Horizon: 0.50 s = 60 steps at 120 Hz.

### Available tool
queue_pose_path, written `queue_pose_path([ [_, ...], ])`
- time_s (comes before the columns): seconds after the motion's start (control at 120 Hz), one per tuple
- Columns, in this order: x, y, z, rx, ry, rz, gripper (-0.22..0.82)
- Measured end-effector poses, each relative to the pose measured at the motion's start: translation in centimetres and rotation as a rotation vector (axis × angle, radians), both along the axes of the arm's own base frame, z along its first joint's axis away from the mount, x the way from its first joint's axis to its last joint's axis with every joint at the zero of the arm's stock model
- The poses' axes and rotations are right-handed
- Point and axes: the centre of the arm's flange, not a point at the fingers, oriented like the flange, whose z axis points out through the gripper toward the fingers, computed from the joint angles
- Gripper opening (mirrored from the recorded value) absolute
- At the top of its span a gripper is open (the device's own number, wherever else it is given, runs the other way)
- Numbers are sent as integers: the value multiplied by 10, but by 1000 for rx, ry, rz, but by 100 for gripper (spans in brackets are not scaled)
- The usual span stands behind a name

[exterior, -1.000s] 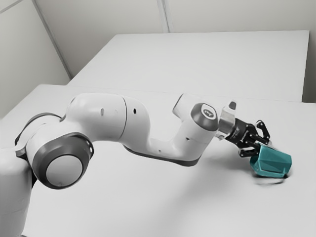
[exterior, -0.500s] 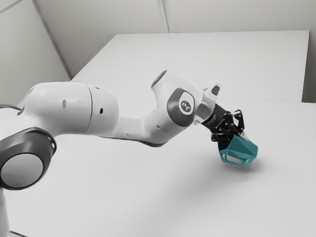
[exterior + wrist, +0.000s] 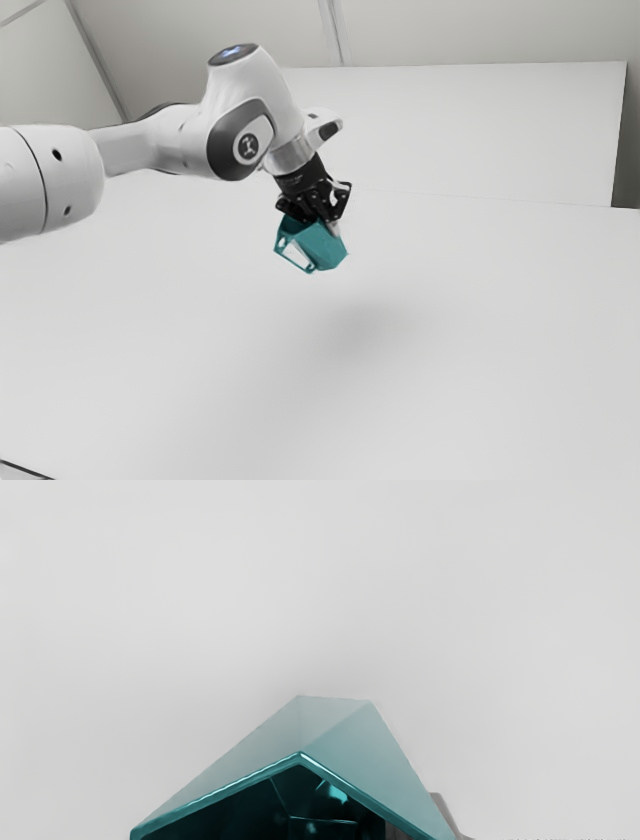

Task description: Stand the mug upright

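The teal faceted mug (image 3: 325,246) hangs tilted in the air, its handle on the exterior view's left side and its base pointing down and to that view's right. Above it, the black gripper (image 3: 318,214) is shut on the mug's wall. In the wrist view the mug (image 3: 370,750) has its rim and dark inside facing the hand. There the gripper (image 3: 420,822) has one grey finger outside the wall and the other inside the mug. Much of both fingers is hidden.
The pale table (image 3: 480,370) lies below, with a soft shadow under the raised mug. Another white surface (image 3: 480,130) stands behind it, beyond a thin seam, with walls at the back.
Holding the mug, my hand has risen off the table and moved a long way toward the exterior view's left and back. The mug's handle has come into plainer sight.
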Motion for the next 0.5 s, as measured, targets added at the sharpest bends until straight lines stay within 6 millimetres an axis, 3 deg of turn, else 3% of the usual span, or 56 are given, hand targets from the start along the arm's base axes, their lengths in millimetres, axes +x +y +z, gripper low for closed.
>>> queue_pose_path([
  [0.083, -6, 27, 4, 49, 33, 7, -18],
  [0.308, -38, 85, -13, 101, 142, 46, -18],
  [0.383, -44, 90, -18, 106, 162, 46, -18],
  [0.5, -49, 82, -26, 115, 182, 17, -18],
])
